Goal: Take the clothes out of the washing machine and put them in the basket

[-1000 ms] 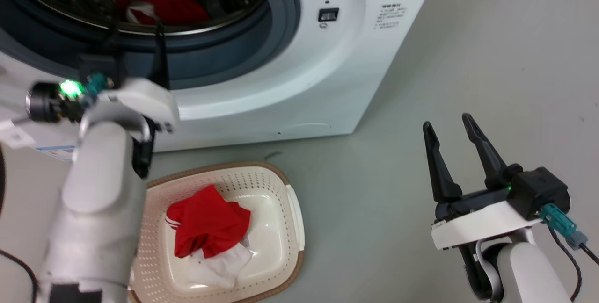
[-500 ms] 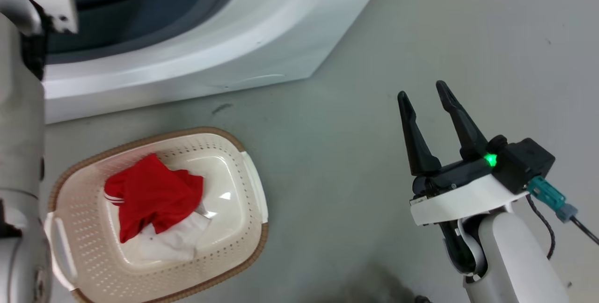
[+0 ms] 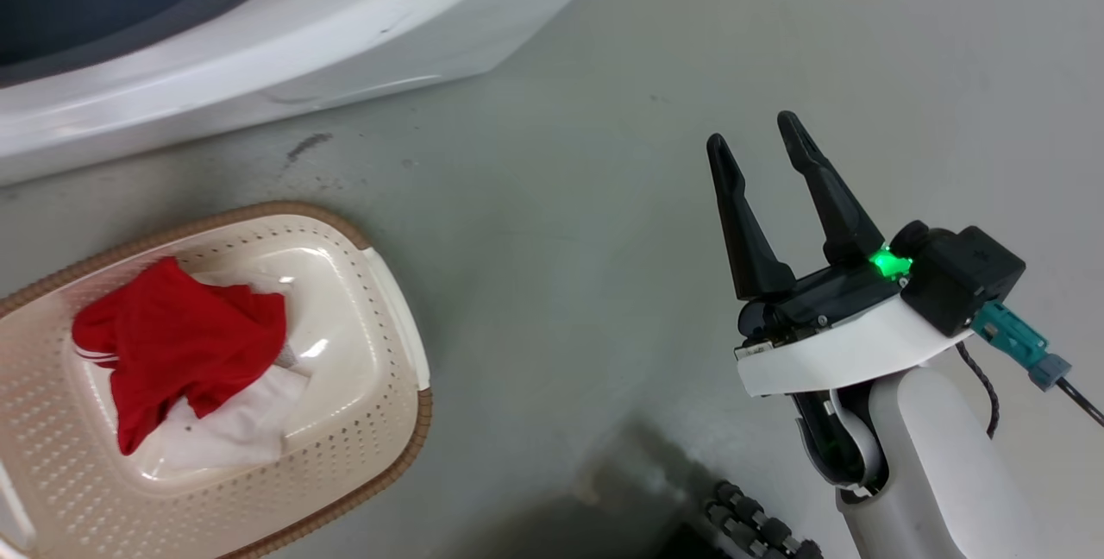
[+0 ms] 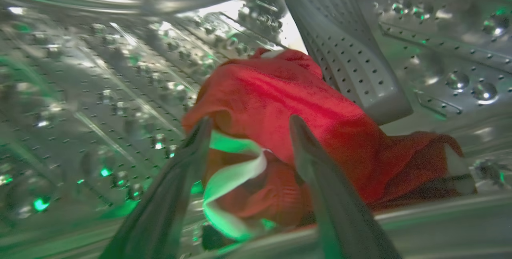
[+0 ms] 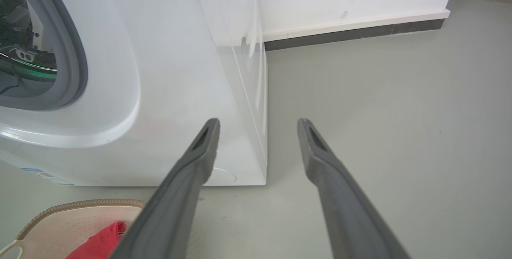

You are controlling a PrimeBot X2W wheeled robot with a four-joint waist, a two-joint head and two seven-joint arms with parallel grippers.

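Two garments matter here: the basket garment (image 3: 172, 343) lies in the basket (image 3: 398, 317), and the drum garment (image 4: 288, 99) rests inside the washing machine (image 3: 259, 67), against a grey paddle (image 4: 348, 63). My left gripper (image 4: 251, 125) is spread wide and straddles the drum garment and its white trim (image 4: 236, 171). Under the green glare I cannot tell if it touches cloth. My right gripper (image 3: 752, 129) hangs parted and empty over the floor (image 3: 561, 197). Risk: pinching trim alone, so the cloth slips or snags on the paddle.
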